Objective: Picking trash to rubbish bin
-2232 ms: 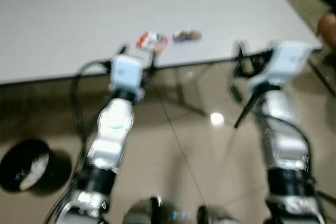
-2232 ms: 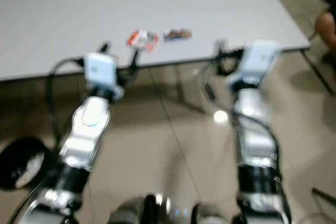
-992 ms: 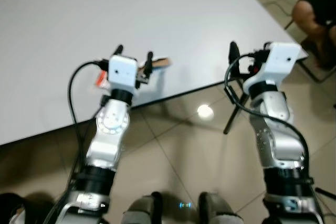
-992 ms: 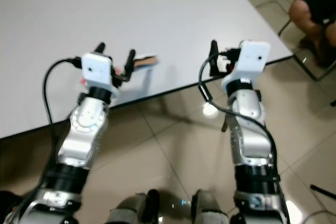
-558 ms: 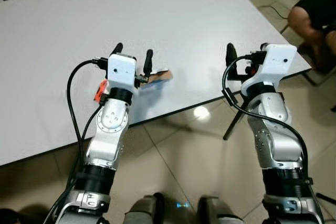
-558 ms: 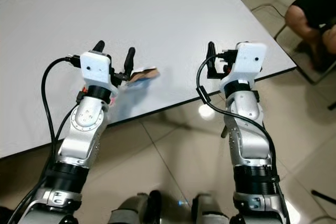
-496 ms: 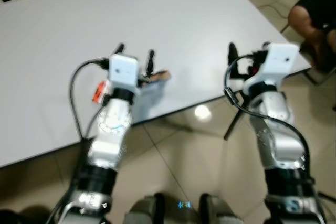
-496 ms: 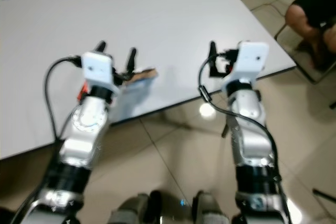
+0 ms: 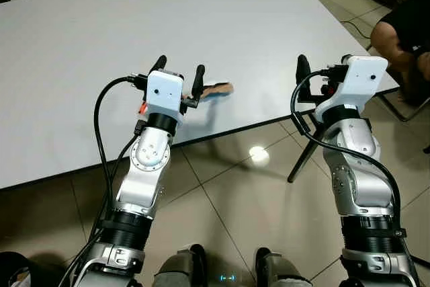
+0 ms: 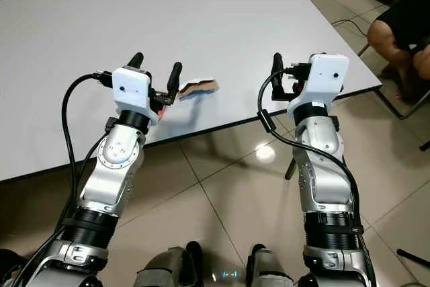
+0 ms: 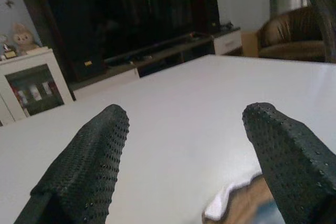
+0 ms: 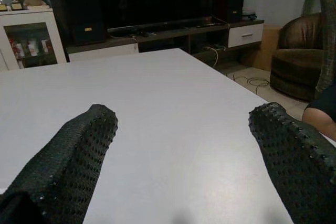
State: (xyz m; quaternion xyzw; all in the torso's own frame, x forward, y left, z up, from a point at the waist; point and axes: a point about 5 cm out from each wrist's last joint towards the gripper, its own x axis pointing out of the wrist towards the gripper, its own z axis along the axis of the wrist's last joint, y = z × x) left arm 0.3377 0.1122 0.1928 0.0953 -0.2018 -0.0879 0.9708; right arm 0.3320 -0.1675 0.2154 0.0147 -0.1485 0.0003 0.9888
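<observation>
A large white table [image 9: 222, 25] is seen from above, with both silver arms raised over its near edge. The left gripper [image 9: 179, 75] is held with its two black fingers spread apart and nothing between them; a brown-and-white wrapper [image 9: 216, 90] lies flat on the tabletop just beside the inner finger — its white edge is also made out low in the left wrist view [image 11: 231, 201]. A small red piece of trash [image 9: 142, 107] is glimpsed on the table beside the left wrist, mostly hidden by it. The right gripper [image 12: 181, 145] is poised over the table's corner, fingers wide apart and empty. A seated person's knee [image 10: 386, 35] is visible beyond that corner — over the tiled floor [image 9: 228, 186].
</observation>
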